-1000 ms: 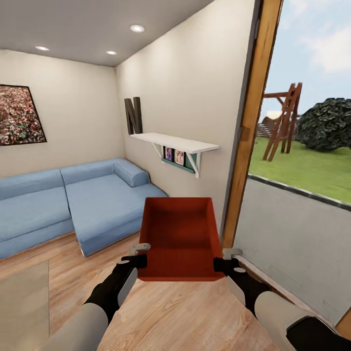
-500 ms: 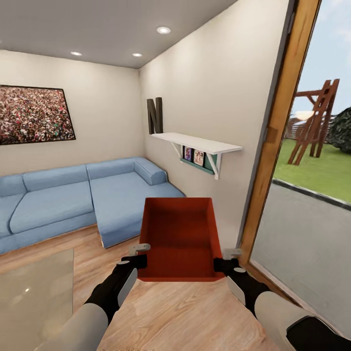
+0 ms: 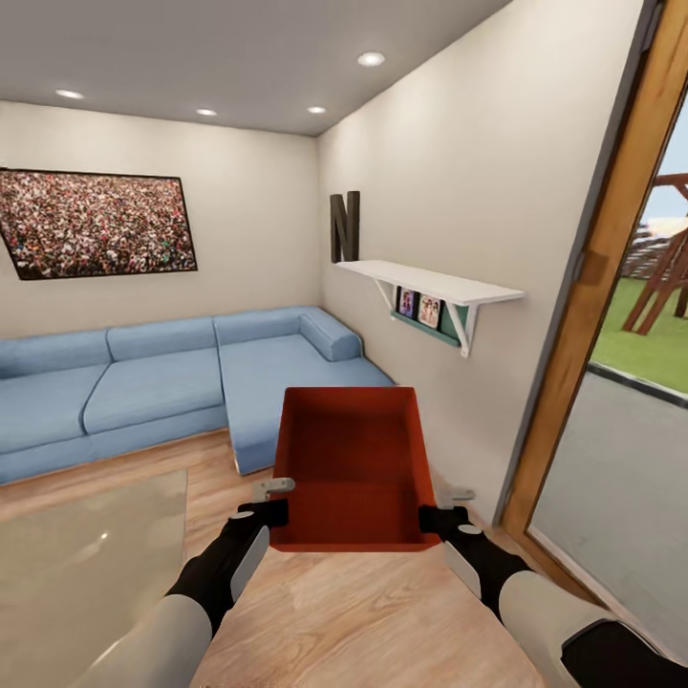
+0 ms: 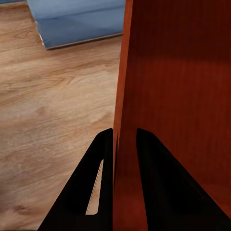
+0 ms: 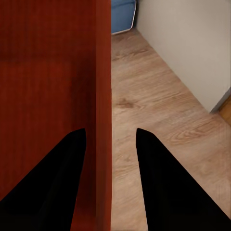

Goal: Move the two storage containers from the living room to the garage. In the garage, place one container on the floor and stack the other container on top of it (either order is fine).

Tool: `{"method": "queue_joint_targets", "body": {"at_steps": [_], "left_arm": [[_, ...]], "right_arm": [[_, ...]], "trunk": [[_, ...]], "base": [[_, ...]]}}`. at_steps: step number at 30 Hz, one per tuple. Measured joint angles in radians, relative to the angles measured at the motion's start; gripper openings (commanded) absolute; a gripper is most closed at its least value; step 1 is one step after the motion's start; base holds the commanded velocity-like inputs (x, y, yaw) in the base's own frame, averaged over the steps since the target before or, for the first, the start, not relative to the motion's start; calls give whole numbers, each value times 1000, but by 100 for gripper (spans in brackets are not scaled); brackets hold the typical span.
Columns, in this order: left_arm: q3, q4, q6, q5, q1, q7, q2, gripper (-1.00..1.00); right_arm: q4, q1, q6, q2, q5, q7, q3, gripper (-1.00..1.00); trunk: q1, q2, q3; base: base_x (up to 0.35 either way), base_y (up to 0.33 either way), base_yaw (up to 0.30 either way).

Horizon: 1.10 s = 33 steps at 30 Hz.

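The shelf (image 3: pixel 435 283) photos are too small to make out.

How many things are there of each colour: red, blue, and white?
Red: 1, the bin
Blue: 1, the sofa
White: 1, the shelf
Total: 3

Evenly bright rendered room lit by recessed ceiling lights (image 3: pixel 371 59) and daylight through the glass door (image 3: pixel 631 382); soft shadows, slightly blurred.
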Motion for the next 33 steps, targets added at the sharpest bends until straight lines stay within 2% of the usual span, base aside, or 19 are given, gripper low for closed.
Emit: {"method": "queue_joint_targets", "body": {"at_steps": [33], "left_arm": [[1,-6,8,-5,0,0,0,-100]], "right_arm": [[0,0,1,0,0,3,-4,-100]], "trunk": [[0,0,0]], "base": [[0,0,269]]}}
